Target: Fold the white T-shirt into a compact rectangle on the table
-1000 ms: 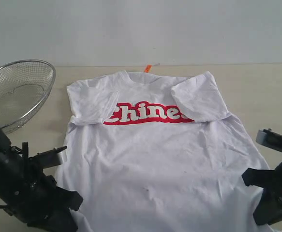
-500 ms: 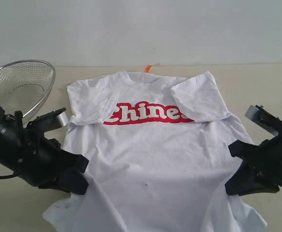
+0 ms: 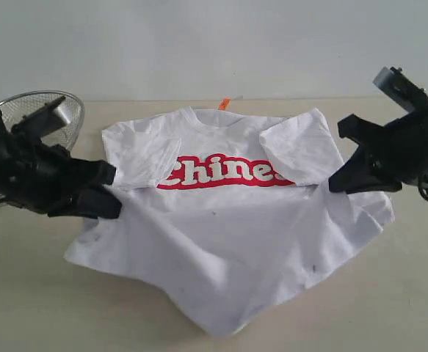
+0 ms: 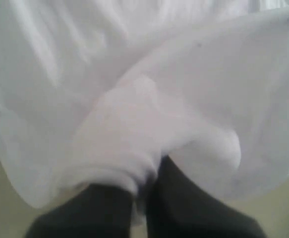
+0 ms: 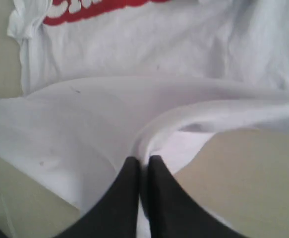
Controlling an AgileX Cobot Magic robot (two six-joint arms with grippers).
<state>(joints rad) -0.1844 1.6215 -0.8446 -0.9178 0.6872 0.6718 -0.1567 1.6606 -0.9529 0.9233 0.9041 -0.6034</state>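
The white T-shirt lies face up on the table, red lettering across the chest and both sleeves folded inward. Its lower part is lifted and drawn back toward the chest, the hem sagging to a point near the front edge. My left gripper is shut on the shirt's left bottom corner; white cloth bunches between its black fingers. My right gripper is shut on the right bottom corner, cloth pinched between its fingers. An orange neck tag shows at the collar.
A wire mesh basket stands at the back left, partly behind my left arm. A pale wall rises behind the table's far edge. Bare tabletop lies on both sides of the shirt and in front of it.
Both grippers have risen from the front edge and carried the shirt's bottom corners away from the camera toward the chest. The hem now hangs down between the grippers.
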